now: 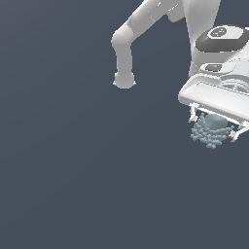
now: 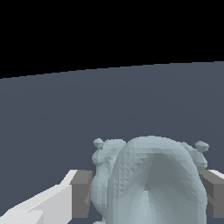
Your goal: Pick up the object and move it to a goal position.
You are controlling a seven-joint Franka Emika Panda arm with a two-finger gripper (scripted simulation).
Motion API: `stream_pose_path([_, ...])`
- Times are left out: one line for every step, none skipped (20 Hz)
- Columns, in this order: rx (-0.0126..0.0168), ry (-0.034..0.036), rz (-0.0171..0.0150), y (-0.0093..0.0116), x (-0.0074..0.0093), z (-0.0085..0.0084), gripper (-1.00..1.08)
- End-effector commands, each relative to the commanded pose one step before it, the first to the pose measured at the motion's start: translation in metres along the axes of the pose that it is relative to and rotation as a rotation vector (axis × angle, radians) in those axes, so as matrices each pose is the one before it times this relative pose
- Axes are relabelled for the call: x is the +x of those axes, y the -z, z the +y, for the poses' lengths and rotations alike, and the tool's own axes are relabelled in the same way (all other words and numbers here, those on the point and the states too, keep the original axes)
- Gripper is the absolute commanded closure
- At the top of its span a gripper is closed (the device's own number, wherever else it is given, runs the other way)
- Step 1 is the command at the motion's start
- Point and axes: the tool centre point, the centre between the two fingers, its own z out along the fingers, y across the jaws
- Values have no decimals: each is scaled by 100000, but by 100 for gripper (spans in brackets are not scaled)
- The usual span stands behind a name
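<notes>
The object is a small pale blue-grey bumpy lump with a rounded core. It sits between the fingers of my gripper at the exterior view's right. The white fingers press on it from both sides, so the gripper is shut on it. In the wrist view the object fills the space between the two grey pads, touching both. I cannot tell how high the object is above the dark floor.
The white arm reaches in from the top of the exterior view. A flat dark grey-blue floor spreads all around. In the wrist view the floor ends at a black background.
</notes>
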Motion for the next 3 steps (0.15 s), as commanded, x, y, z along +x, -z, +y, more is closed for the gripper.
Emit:
stream_pose_path([-232,-69,72,-79,73,43,108])
stream_pose_path([33,90,-170,-46,-25,48,108])
stream_pose_path([13,32,-60,-15,-7,20,108])
